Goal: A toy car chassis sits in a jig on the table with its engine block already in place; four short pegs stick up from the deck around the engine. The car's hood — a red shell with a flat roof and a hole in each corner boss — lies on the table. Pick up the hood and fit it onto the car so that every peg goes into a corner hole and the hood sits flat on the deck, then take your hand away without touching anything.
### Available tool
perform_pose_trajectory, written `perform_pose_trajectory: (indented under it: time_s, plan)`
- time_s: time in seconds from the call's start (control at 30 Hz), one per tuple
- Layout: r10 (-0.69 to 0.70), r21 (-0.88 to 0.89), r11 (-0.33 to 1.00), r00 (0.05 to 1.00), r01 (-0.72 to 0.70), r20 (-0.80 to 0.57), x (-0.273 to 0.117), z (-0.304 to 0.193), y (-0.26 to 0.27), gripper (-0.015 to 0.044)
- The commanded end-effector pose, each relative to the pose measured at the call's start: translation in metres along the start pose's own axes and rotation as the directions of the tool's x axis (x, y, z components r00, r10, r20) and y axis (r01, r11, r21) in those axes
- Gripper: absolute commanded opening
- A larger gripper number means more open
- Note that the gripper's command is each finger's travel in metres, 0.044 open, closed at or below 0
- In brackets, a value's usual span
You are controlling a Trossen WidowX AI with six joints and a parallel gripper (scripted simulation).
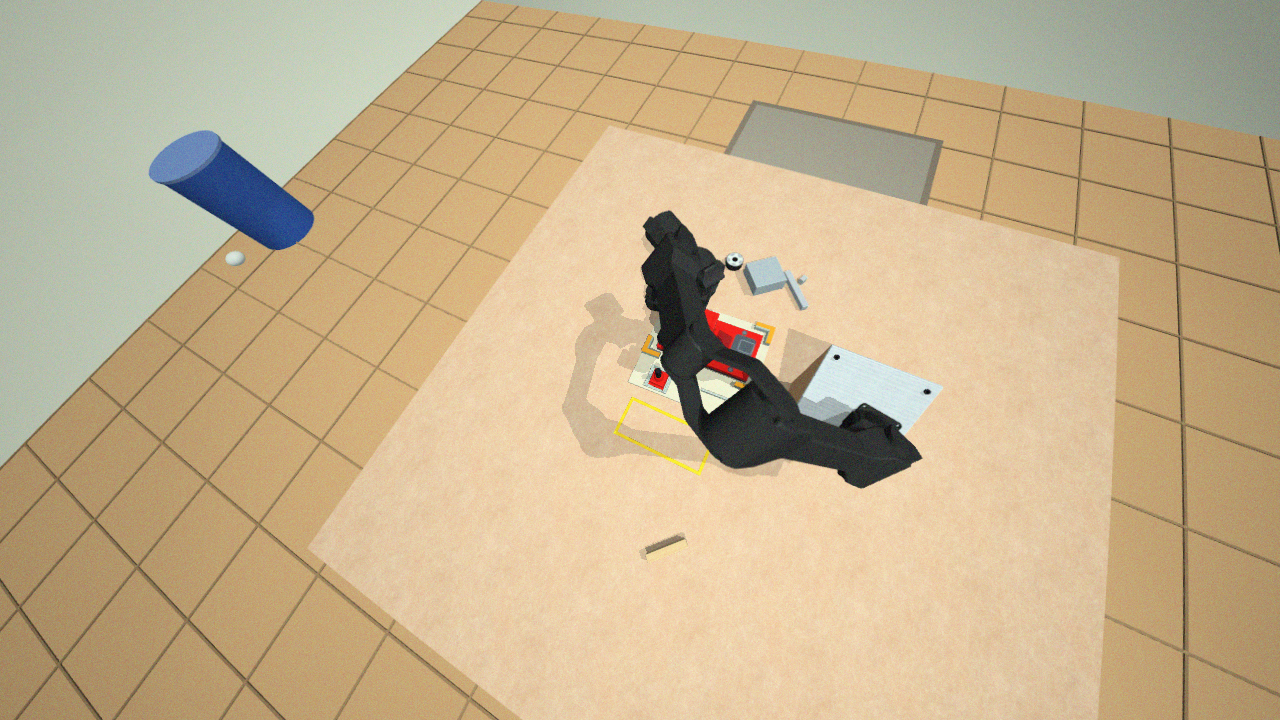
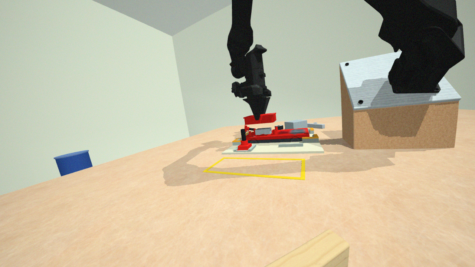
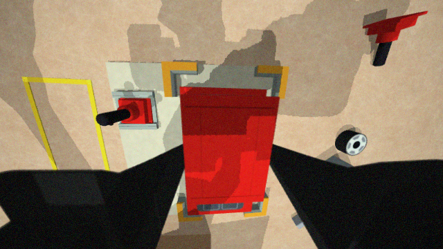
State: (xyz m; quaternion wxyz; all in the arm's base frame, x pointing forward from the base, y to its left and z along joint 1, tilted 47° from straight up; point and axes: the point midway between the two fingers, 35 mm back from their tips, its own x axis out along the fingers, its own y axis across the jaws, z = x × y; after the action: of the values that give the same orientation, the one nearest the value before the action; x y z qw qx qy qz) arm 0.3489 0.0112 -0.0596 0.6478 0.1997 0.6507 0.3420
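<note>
My gripper [image 2: 257, 116] [image 3: 226, 148] is shut on the red hood [image 2: 268, 118] [image 3: 228, 173], one finger on each long side. The hood hangs above the front of the red chassis [image 2: 290, 133] [image 3: 221, 91]. In the exterior view a small gap shows between its underside and the grey engine block [image 2: 263, 130]. The chassis sits between orange corner brackets of the cream jig [image 2: 272, 149] [image 3: 142, 149]. In the wrist view the hood covers the engine and pegs; its right edge juts past the chassis. The holes are hidden. In the top view the arm hides the fingertips.
A red piece with a black post [image 2: 244, 145] [image 3: 135, 111] stands on the jig beside the chassis. Another red piece [image 3: 391, 29], a wheel [image 1: 733, 260] [image 3: 356, 144] and a grey block [image 1: 764, 274] [image 2: 295, 124] lie beyond. A wooden stick [image 1: 664, 548] lies nearer.
</note>
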Motion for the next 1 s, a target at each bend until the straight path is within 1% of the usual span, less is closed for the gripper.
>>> perform_pose_trajectory:
  time_s: [0.0, 0.97]
  plan:
    - [0.011, 0.010, 1.000, 1.000, -0.011, -0.007, 0.0167, -0.0038, -0.0001, 0.0000]
    - [0.011, 0.010, 1.000, 1.000, -0.011, -0.007, 0.0262, -0.0044, -0.0021, 0.0000]
